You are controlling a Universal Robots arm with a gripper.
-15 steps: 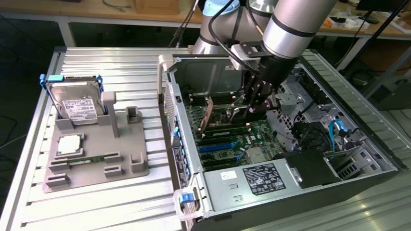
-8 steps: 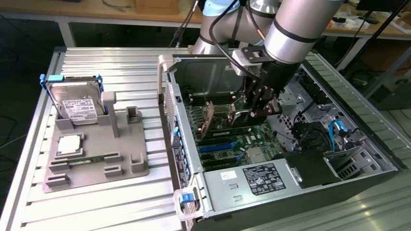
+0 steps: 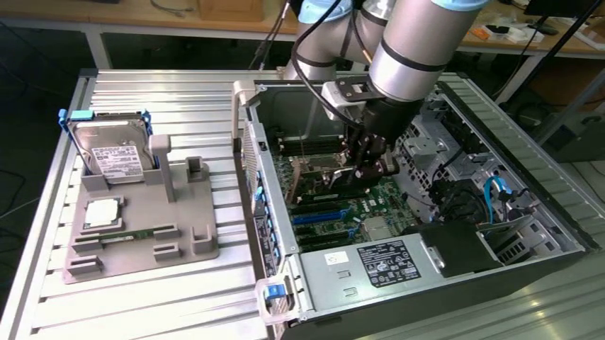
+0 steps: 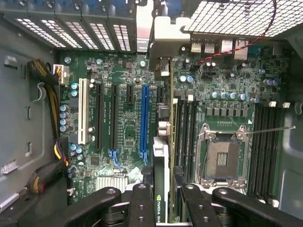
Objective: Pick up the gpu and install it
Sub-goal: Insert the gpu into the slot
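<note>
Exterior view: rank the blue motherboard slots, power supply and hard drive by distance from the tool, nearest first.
1. Blue slots: on the motherboard, close by the tool, which grips the gpu.
2. Power supply: case's near end.
3. Hard drive: outside the case, in the fixture, exterior view's left.

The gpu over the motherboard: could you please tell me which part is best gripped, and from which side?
Pinch the gpu across its two flat faces near the upper long edge, coming from above the motherboard. It stands on edge as a thin slab, so those faces probably suit a pinch best and the lower edge stays free. The gripper holds it so.
</note>
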